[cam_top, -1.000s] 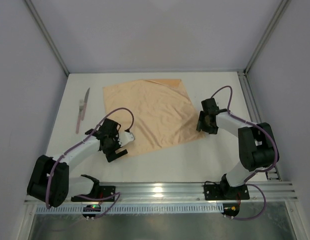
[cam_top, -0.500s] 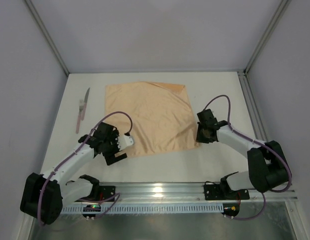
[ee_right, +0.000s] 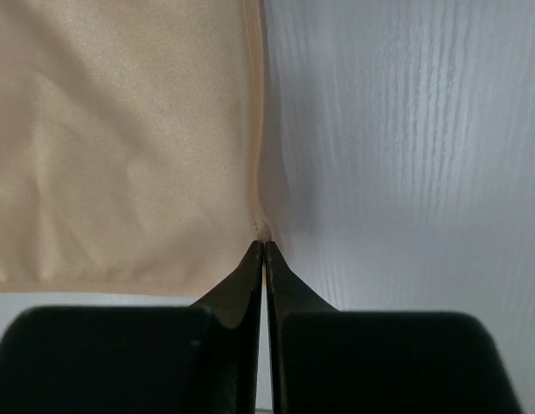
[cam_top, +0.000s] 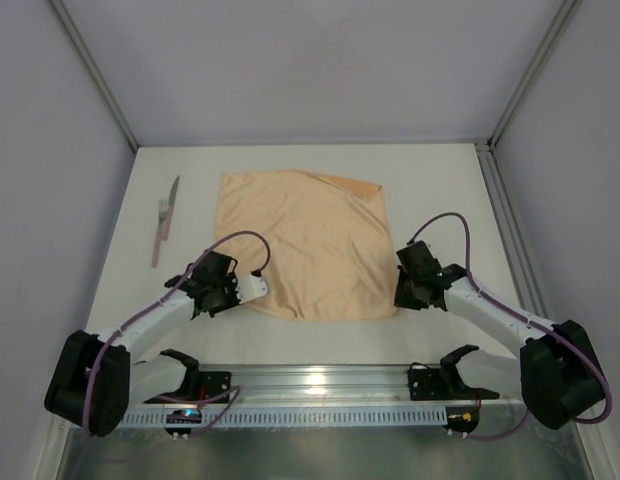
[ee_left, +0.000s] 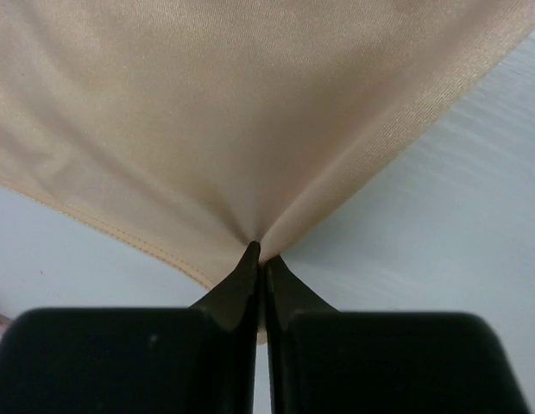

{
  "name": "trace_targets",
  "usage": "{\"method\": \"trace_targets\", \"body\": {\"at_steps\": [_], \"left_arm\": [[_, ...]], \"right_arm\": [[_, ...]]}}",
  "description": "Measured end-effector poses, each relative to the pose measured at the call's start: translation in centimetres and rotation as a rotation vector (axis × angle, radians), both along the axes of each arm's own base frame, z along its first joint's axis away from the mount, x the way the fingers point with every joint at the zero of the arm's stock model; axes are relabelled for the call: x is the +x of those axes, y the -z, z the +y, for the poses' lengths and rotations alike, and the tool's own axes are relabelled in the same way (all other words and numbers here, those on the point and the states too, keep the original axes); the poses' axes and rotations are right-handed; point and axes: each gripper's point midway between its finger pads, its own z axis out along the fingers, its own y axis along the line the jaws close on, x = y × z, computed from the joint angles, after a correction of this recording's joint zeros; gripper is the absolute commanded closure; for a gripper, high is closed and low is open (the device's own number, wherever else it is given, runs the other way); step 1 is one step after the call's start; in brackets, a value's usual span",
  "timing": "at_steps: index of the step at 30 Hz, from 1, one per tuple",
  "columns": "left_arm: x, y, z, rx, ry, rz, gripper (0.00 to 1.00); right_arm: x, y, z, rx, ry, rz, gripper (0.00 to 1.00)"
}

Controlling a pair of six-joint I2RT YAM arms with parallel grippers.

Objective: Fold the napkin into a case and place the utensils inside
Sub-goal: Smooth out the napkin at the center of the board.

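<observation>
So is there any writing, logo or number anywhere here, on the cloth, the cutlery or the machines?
None can be read. The napkin is plain, the utensils show no marking at this size, and the left gripper and right gripper show no label.

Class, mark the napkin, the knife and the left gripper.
napkin (cam_top: 310, 245), top view, middle of the cloth
knife (cam_top: 161, 240), top view, pink handle
left gripper (ee_left: 261, 256), left wrist view, between its closed fingertips

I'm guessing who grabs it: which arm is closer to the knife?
Left. The left end effector is right of the knife; the right end effector is farther, across the napkin.
</observation>
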Motion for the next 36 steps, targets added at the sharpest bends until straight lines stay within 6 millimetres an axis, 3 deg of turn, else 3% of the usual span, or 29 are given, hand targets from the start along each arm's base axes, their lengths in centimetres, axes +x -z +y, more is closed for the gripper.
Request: {"method": "trace_targets", "body": {"at_steps": [6, 8, 9, 10, 11, 13, 15, 17, 20, 22, 23, 24, 25, 27, 28, 30, 33, 36], "left_arm": [[-3.9, -0.3, 1.4, 0.016, 0.035, 0.038, 0.95], [-5.1, -0.9, 1.9, 0.026, 0.056, 0.043, 0.76], [-5.6, -1.1, 2.1, 0.032, 0.063, 0.049, 0.63], [-6.0, -1.0, 2.3, 0.038, 0.069, 0.064, 0.38], [-6.4, -0.9, 2.5, 0.045, 0.074, 0.078, 0.29], [-7.3, -0.7, 2.7, 0.058, 0.080, 0.119, 0.18], [-8.1, -1.1, 2.8, 0.060, 0.086, 0.164, 0.17], [-8.1, -2.9, 2.4, 0.044, 0.097, 0.185, 0.16], [-6.2, -7.1, 1.3, -0.008, 0.110, 0.140, 0.11], [-3.8, -10.3, 0.4, -0.058, 0.086, 0.057, 0.09], [-2.5, -11.5, 0.0, -0.081, 0.057, 0.023, 0.10], [-1.1, -12.4, -0.4, -0.105, 0.020, -0.014, 0.12], [-0.1, -12.9, -0.7, -0.119, -0.011, -0.036, 0.22], [2.5, -12.8, -1.1, -0.131, -0.102, -0.048, 0.32], [4.1, -12.4, -1.2, -0.128, -0.153, -0.058, 0.38], [7.2, -10.5, -1.2, -0.104, -0.255, -0.045, 0.39], [10.6, -6.8, -0.6, -0.057, -0.381, -0.028, 0.39], [13.1, -3.9, 0.0, -0.013, -0.474, -0.023, 0.39]], "right_arm": [[-2.9, -0.8, 1.9, 0.029, -0.056, -0.002, 0.97], [-3.9, -1.3, 2.4, 0.046, -0.068, -0.014, 0.94], [-4.5, -1.6, 2.5, 0.055, -0.070, -0.019, 0.81], [-5.0, -1.9, 2.7, 0.067, -0.070, -0.021, 0.45], [-5.3, -2.1, 2.8, 0.078, -0.064, -0.023, 0.35], [-6.0, -2.4, 2.8, 0.084, -0.073, -0.022, 0.26], [-6.3, -2.9, 2.3, 0.069, -0.065, -0.019, 0.15], [-5.6, -4.5, 2.0, 0.043, -0.063, -0.044, 0.07], [-2.4, -9.1, 3.2, 0.049, -0.081, -0.150, 0.08], [1.9, -12.5, 4.8, 0.088, -0.094, -0.225, 0.22], [4.5, -14.0, 5.1, 0.111, -0.080, -0.267, 0.40], [6.5, -14.7, 5.3, 0.141, -0.069, -0.286, 0.48], [9.0, -14.9, 5.2, 0.157, -0.052, -0.292, 0.54], [13.8, -13.9, 4.4, 0.156, -0.017, -0.283, 0.65], [15.5, -12.9, 4.3, 0.152, -0.011, -0.265, 0.66], [19.1, -10.4, 4.6, 0.151, -0.014, -0.216, 0.66], [22.4, -6.2, 6.4, 0.174, -0.045, -0.136, 0.65], [24.5, -3.6, 7.6, 0.194, -0.052, -0.093, 0.63]]}}
